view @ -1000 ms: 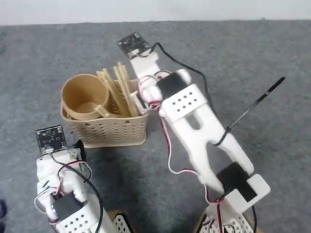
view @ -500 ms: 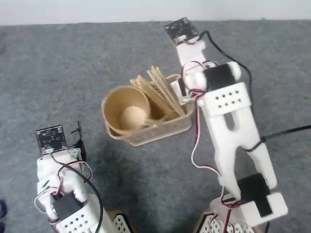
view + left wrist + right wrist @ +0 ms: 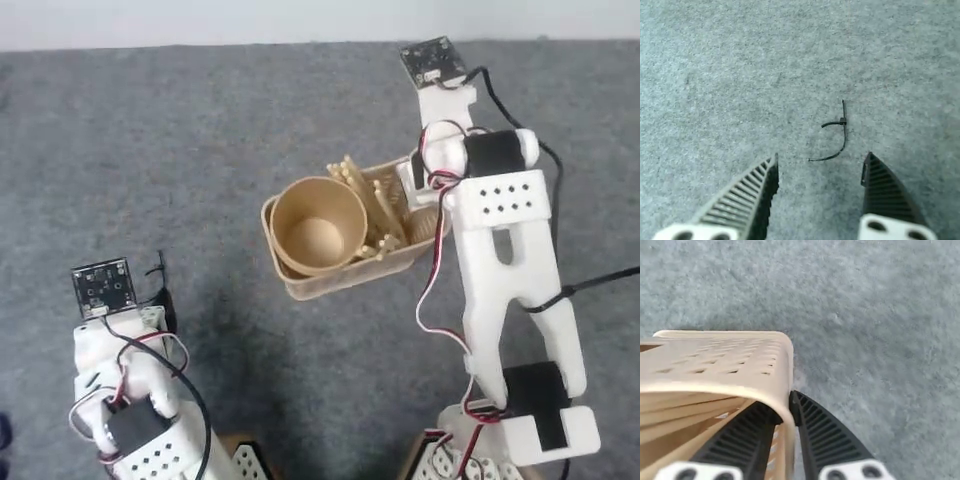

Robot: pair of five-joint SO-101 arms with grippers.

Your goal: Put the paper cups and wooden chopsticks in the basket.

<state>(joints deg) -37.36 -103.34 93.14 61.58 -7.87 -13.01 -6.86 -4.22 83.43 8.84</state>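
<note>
A tan perforated basket (image 3: pixel 340 282) sits near the middle of the grey carpet, in front of the right arm (image 3: pixel 500 230). Stacked brown paper cups (image 3: pixel 318 232) stand in its left part, and a bundle of wooden chopsticks (image 3: pixel 375 205) leans beside them. My right gripper (image 3: pixel 790 410) is shut on the basket's wall at a corner (image 3: pixel 780 355), one finger inside and one outside. Chopsticks (image 3: pixel 685 410) show inside it. My left gripper (image 3: pixel 818 170) hangs open over bare carpet at the near left, far from the basket.
A small black zip tie (image 3: pixel 842 135) lies on the carpet just beyond the left gripper's fingertips. The left arm (image 3: pixel 120 340) stands at the near left corner. Open carpet lies left of and behind the basket.
The right arm has swung to the right, taking the basket with the cups and chopsticks along. The left arm has not moved.
</note>
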